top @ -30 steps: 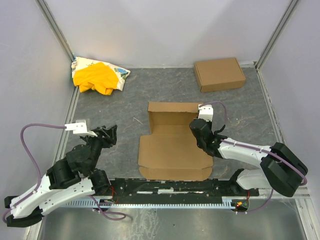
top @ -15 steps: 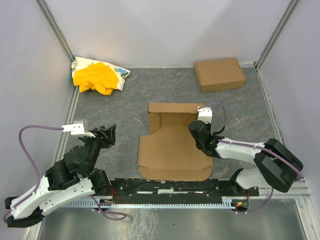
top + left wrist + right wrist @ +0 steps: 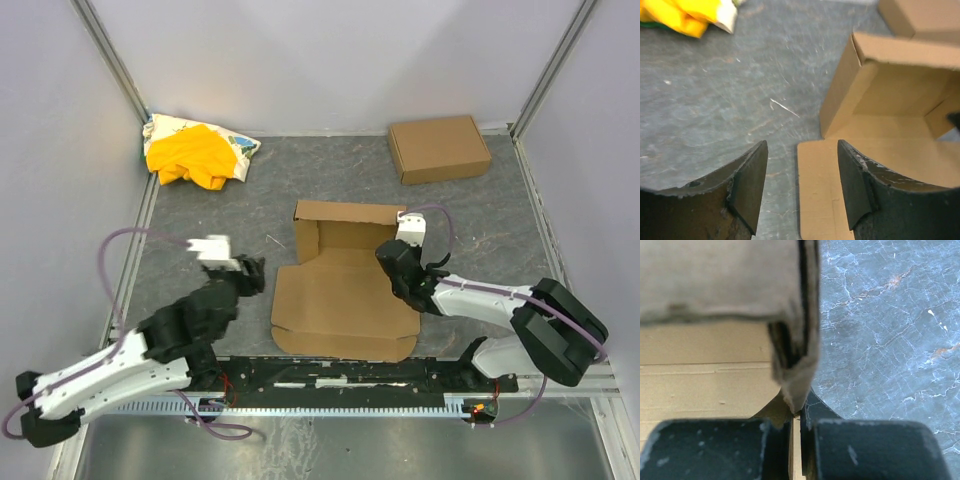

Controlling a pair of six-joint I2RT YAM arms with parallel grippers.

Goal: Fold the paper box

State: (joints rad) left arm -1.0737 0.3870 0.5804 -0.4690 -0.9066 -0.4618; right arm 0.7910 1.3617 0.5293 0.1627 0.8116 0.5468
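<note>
Fig.: your R jaws pinch shut on the right wall of the paper box [image 3: 345, 305], L jaws part-open, empty, near its left edge; box mid-surface [image 3: 240, 210], rear/left walls up, front panel flat, closing left.

The bench [image 3: 340, 185] carries two cardboard items. One is the paper box [image 3: 340, 300], a cut sheet near the middle with some flaps raised. The other is a closed cardboard box [image 3: 440, 148] at the far right corner. One cloth heap [image 3: 195, 152], yellow and white, sits at the far left corner. One thin pale sliver [image 3: 272, 240] lies left of the sheet. Two arms stand at the near edge, the left arm [image 3: 130, 355] and the right arm [image 3: 480, 298]. Each has one tool, so there are two: the left tool [image 3: 252, 272] and the right tool [image 3: 392, 258]. There are two purple cables, the left cable [image 3: 107, 262] and the right cable [image 3: 443, 215].
</note>
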